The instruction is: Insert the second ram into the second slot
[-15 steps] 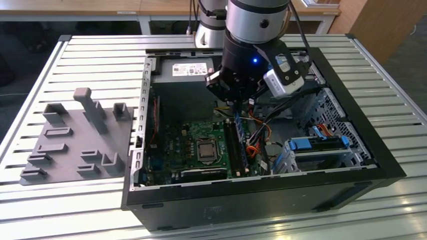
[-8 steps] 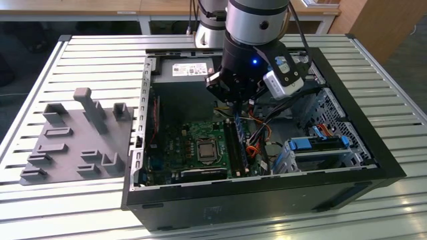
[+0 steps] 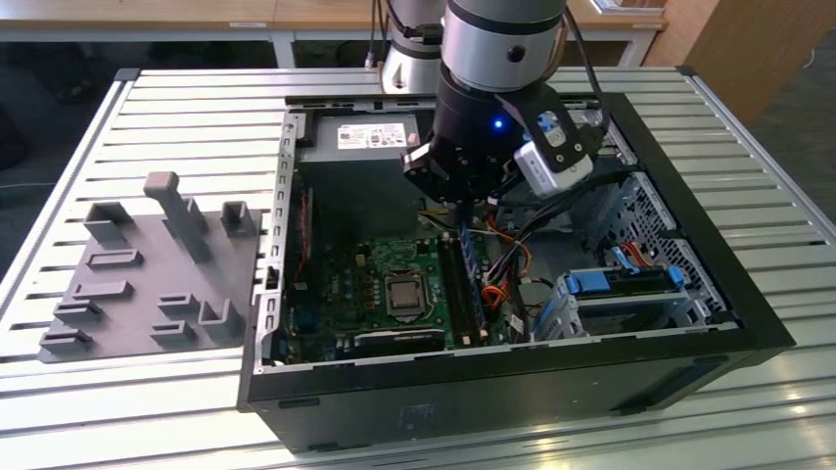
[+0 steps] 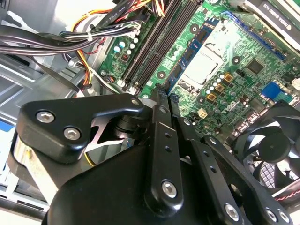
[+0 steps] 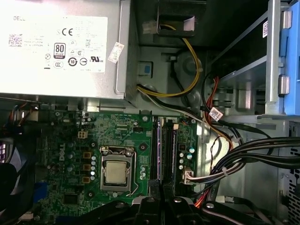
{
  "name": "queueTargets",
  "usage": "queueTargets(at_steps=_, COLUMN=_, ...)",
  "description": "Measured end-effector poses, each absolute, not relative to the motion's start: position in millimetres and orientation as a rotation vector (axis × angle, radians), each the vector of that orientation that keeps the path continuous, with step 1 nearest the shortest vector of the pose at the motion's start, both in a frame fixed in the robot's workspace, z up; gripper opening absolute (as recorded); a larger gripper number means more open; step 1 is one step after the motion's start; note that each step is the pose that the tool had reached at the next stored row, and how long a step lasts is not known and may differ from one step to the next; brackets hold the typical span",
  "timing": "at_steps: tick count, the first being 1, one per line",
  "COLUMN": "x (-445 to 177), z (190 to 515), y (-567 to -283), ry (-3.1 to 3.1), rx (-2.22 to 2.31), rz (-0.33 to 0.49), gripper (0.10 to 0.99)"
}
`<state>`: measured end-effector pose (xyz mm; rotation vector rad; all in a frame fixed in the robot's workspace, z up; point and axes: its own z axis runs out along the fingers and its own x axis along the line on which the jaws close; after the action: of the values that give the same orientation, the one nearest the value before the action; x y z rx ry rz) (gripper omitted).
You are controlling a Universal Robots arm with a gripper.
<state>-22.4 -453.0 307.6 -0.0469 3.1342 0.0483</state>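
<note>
Fingers (image 5: 149, 208) together above memory slots (image 5: 162, 150), cables (image 5: 248, 157) close alongside

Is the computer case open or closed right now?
Open. The computer case has no cover; the exterior view shows its motherboard and power supply exposed.

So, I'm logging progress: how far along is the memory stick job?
Done: the black computer case lies open. In hand: the gripper hangs over the black memory slots beside the silver processor. Left: I cannot tell whether the blue memory stick is held or seated, so insertion is unconfirmed.
</note>
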Motion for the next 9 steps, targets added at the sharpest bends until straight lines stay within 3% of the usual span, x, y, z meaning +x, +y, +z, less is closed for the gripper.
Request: queueTargets(at_steps=9, x=-22.5, z=300.4, y=-453.0, ry=3.134, rx=-0.047, rz=0.048, gripper=0.137)
